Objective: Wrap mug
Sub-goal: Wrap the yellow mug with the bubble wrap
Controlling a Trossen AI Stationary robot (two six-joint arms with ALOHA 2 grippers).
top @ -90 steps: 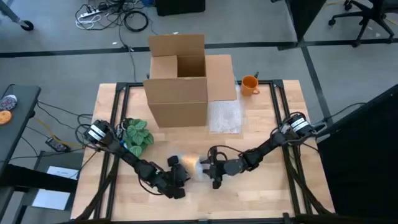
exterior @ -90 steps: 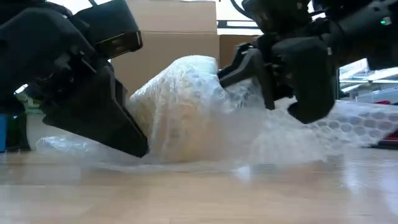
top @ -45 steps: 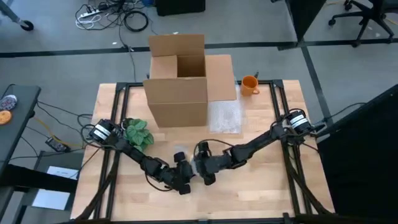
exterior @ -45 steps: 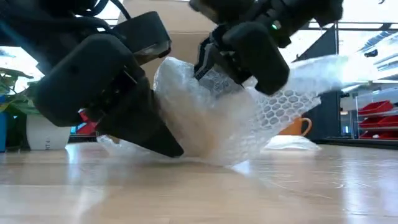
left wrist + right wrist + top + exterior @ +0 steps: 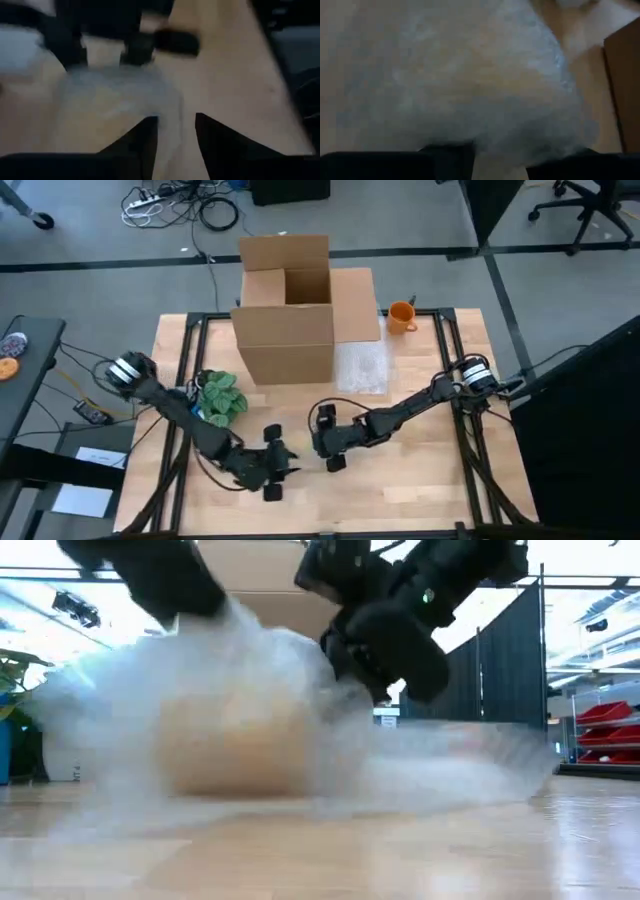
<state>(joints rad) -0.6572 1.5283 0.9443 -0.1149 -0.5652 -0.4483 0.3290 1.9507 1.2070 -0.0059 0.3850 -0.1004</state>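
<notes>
Cardboard box [image 5: 287, 300] behind, plant [image 5: 220, 395] left, orange cup [image 5: 401, 314]

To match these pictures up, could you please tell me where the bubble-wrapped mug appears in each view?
High view: wrapped mug, mostly hidden between the left gripper and the right gripper.
Low view: centre-left, on the tabletop.
Left wrist view: left of centre.
Right wrist view: fills most of the picture.
Shared landmark: cardboard box, behind the mug in the low view.
</notes>
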